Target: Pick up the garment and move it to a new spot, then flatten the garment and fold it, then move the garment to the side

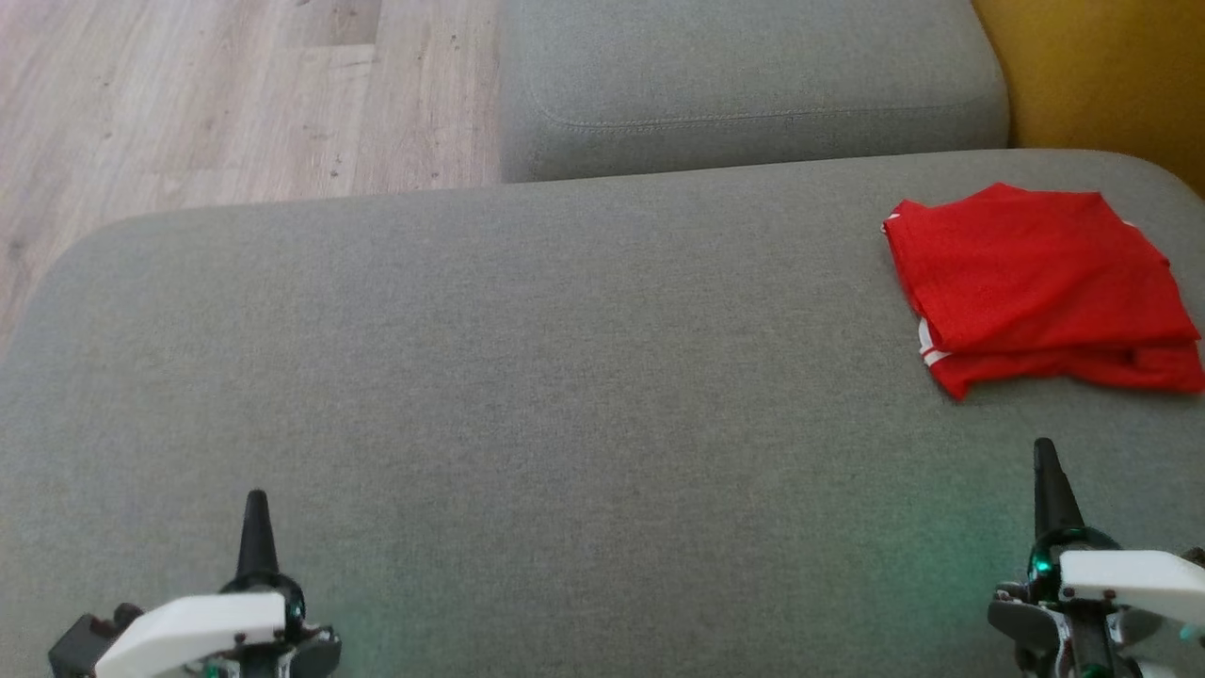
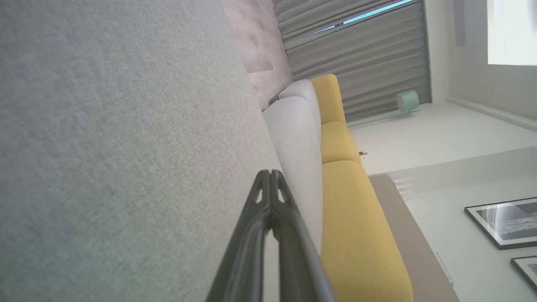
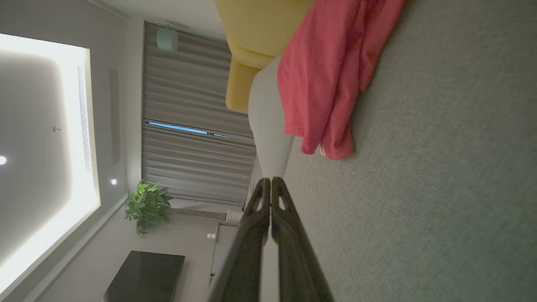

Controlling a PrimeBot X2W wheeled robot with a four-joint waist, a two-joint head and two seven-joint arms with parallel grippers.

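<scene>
**Folded red garment at the far right of the grey seat, both pincers pressed together**

The large grey fabric seat (image 1: 565, 358) takes most of the head view. Behind it, on the far side, lies a second grey cushion (image 1: 744, 85). At the far left there is a light wooden floor (image 1: 188, 104), and at the far right corner a piece of yellow upholstery (image 1: 1101, 75).

The red cloth garment (image 1: 1036, 282) lies folded in layers on the far right part of the seat, close to the right edge. A thin white trim shows at its near left corner.

The left pincer (image 1: 256, 513) is at the near left, with its two dark fingers pressed together and nothing between them. The right pincer (image 1: 1047, 461) is at the near right, also pressed together and empty, near the garment but apart from it.
</scene>
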